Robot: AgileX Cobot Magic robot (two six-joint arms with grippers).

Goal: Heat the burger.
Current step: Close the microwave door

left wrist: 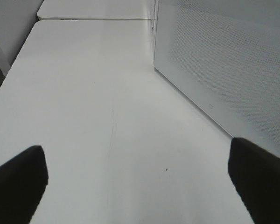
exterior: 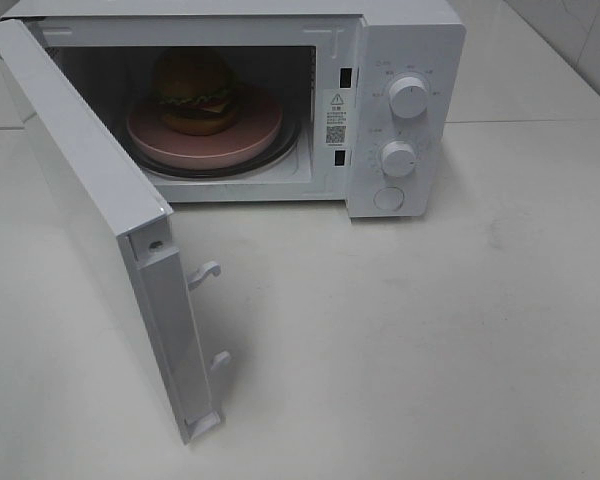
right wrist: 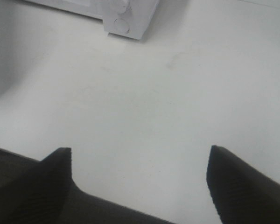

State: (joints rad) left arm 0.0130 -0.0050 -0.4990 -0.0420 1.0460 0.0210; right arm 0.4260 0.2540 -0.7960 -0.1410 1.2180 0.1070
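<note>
The burger (exterior: 195,92) sits on a pink plate (exterior: 155,140) inside the microwave (exterior: 410,40), which stands at the far side of the table (exterior: 430,340). The loading part of the job looks done. The door (exterior: 90,190) hangs wide open, swung out toward the near left, with its two latch hooks showing on the free edge. On the panel to the right of the cavity are an upper knob (exterior: 408,98), a lower knob (exterior: 398,158) and a round button (exterior: 388,198); their settings are too small to read. Neither arm shows in the high view. The left gripper (left wrist: 137,172) hovers over bare table just beside the door's mesh face, jaws spread wide and empty. The right gripper (right wrist: 142,175) is over the table near the panel corner, jaws also spread with nothing between them. By my reading, shutting the door and setting the knobs to start heating are what remain.
</note>
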